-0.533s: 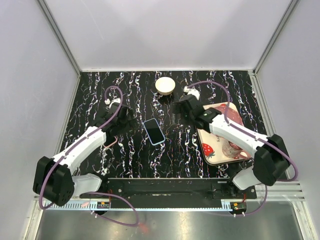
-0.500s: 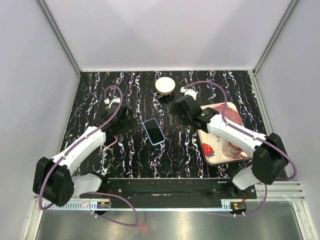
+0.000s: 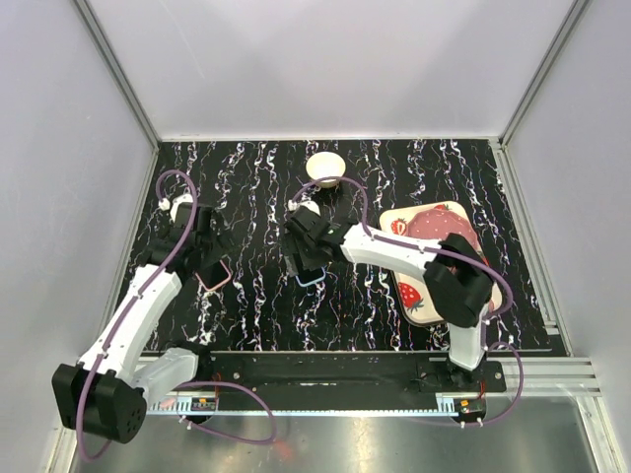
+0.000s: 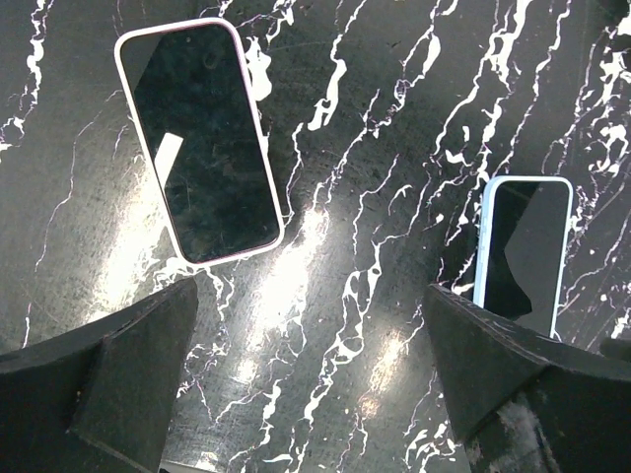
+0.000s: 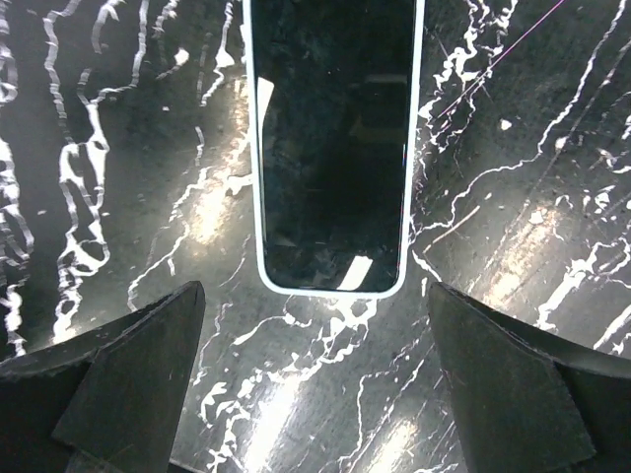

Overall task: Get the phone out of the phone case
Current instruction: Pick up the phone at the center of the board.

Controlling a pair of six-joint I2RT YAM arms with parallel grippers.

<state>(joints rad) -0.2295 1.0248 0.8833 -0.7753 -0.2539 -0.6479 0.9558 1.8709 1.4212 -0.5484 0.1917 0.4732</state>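
A phone in a light-blue case [image 5: 330, 138] lies flat, screen up, on the black marbled table. My right gripper [image 5: 315, 394] hovers over its near end, open and empty, with its fingers on either side. In the top view the right gripper [image 3: 302, 251] hides most of this phone [image 3: 312, 279]. A second phone in a pink case [image 4: 197, 143] lies to the left, also seen in the top view [image 3: 215, 276]. My left gripper [image 4: 315, 394] is open and empty above bare table between the two phones. The blue-cased phone also shows at the right of the left wrist view [image 4: 523, 256].
A cream bowl [image 3: 324, 168] stands at the back centre. A strawberry-print tray [image 3: 414, 296] lies at the right, partly under the right arm, with a pink item on it [image 3: 434, 222]. Grey walls enclose the table on three sides.
My right gripper has swung left from near the tray to over the blue-cased phone. My left arm has drawn back to the left, uncovering the pink-cased phone.
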